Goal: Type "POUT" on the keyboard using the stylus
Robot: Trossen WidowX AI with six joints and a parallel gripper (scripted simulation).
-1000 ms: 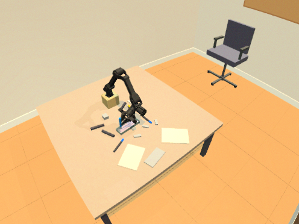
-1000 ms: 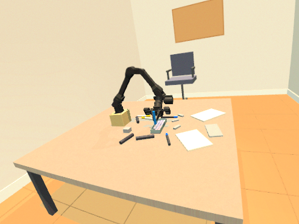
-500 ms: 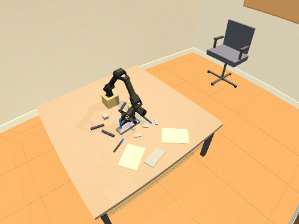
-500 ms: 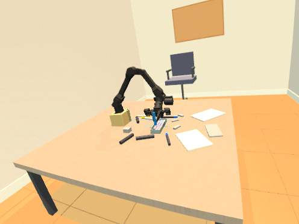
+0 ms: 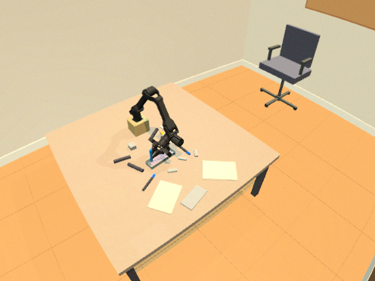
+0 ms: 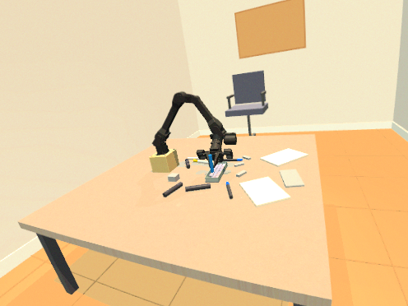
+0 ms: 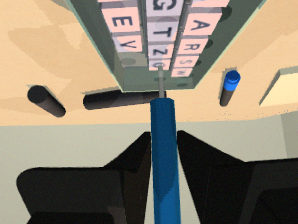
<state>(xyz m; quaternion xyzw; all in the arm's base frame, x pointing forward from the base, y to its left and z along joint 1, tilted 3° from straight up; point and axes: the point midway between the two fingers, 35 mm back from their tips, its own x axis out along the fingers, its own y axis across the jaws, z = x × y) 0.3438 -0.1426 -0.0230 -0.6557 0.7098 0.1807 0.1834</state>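
The keyboard (image 5: 150, 165) (image 6: 212, 179) (image 7: 142, 81) is a green-grey tray with pink and white letter keys, lying under the arm. My gripper (image 5: 154, 150) (image 6: 213, 159) (image 7: 163, 136) is shut on the blue stylus (image 5: 150, 155) (image 6: 210, 163) (image 7: 165, 155), near the keyboard's end. In the wrist view the stylus's thin grey tip reaches the lower edge of the O key (image 7: 158, 63), at the end of the middle row. Contact or pressing cannot be told. Z and T stand beyond O in that row. The P and U keys cannot be made out.
Two dark cylinders (image 5: 122, 159) (image 5: 135, 167) and a blue-capped pen (image 5: 148, 182) (image 6: 229, 190) (image 7: 227, 93) lie near the keyboard. A grey block (image 5: 131, 146) (image 6: 173, 177) lies near the arm's wooden base (image 5: 138, 126). Small pale blocks, two paper sheets and a grey pad lie on the other side.
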